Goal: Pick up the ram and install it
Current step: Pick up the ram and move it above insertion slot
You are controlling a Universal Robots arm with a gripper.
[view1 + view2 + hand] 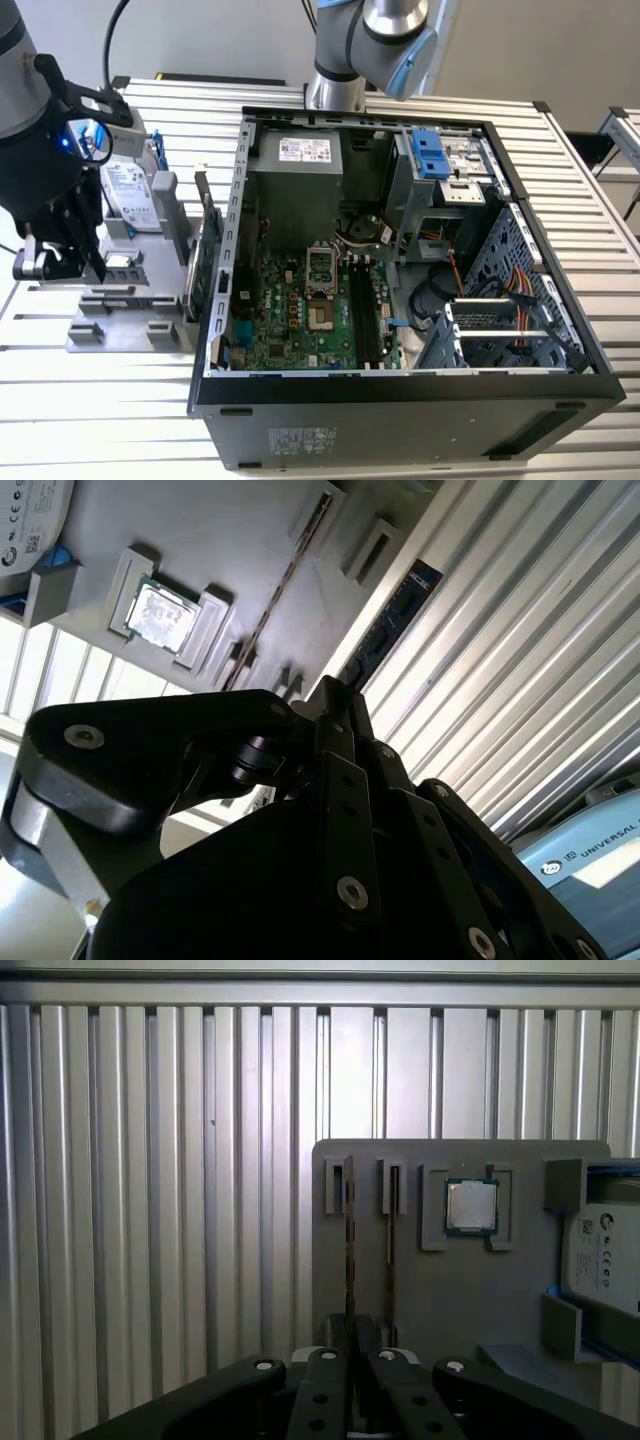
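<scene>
My tool (350, 1335) hangs low over the grey holder (450, 1300). The holder sits on the ribbed metal surface (150, 1210), toward its edge on the exterior view's left and just beside the open computer case (400, 410).

The ram (385, 630) is held at my tool's tip, lifted out of the holder's outermost slot, along the holder's border with the bare surface. In both wrist views it runs straight in under my tool, and its near end is hidden behind the tool's black links.

A second thin board (390, 1250) stands edge-on in the next slot, just beside the ram and parallel to it. Past that, a square silver chip (470, 1205) lies flat in its own pocket. A hard drive (605, 1250) at the holder's far side is cut off by the picture's edge.

Inside the case the green motherboard (300, 320) lies flat. Its long black slots (365, 315) are partly shadowed, and I cannot make out their contents.
</scene>
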